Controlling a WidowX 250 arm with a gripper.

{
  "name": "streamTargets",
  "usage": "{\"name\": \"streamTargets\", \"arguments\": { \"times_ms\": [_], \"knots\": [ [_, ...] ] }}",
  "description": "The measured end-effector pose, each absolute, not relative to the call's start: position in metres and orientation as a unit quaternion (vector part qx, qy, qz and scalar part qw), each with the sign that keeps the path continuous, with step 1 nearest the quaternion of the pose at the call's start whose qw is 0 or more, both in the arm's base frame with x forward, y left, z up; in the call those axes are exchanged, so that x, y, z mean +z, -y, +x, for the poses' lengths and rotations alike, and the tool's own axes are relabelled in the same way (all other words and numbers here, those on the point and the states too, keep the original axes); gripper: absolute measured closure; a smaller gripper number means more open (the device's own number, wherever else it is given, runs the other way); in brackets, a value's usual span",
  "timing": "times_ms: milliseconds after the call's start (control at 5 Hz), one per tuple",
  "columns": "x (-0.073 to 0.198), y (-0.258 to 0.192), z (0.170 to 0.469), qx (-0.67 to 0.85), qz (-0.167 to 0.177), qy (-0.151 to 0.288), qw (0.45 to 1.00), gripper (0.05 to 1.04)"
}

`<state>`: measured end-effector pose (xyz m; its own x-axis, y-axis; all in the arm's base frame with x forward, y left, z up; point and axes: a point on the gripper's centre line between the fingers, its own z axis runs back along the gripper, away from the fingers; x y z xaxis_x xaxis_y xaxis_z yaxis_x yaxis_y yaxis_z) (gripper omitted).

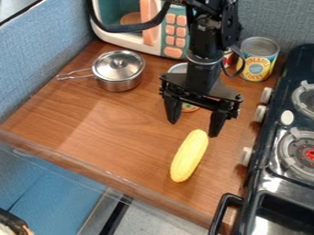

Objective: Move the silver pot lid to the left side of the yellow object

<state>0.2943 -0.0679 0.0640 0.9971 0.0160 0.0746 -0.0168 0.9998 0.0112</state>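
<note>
The claw (193, 129) hangs spread near the corn (189, 156), and gripping the lid (117, 66) too low could drag the pot (121, 84) along too.

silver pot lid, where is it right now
The silver pot lid sits on the small pot at the upper left of the camera view, just in front of the toy microwave.

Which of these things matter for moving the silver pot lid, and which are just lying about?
For the job:
- silver lid, resting on the pot
- yellow object, the landmark
- open pincer

Just there:
- toy microwave
- large can
- partly hidden can
- stove
</note>
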Motion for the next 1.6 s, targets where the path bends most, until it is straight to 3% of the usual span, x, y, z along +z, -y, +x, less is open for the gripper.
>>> {"name": "streamTargets", "arguments": {
  "times_ms": [200, 400, 800, 1200, 1600],
  "knots": [
    [0.055, 0.067, 0.292, 0.007, 0.010, 0.021, 1.000, 0.083],
    [0.060, 0.025, 0.301, 0.045, 0.025, 0.019, 0.998, 0.083],
    [0.092, -0.053, 0.326, 0.097, 0.056, 0.042, 0.993, 0.083],
    [0.085, -0.116, 0.362, 0.118, 0.052, 0.042, 0.991, 0.083],
    [0.059, -0.142, 0.398, 0.106, 0.046, 0.029, 0.993, 0.083]
  ]
}}
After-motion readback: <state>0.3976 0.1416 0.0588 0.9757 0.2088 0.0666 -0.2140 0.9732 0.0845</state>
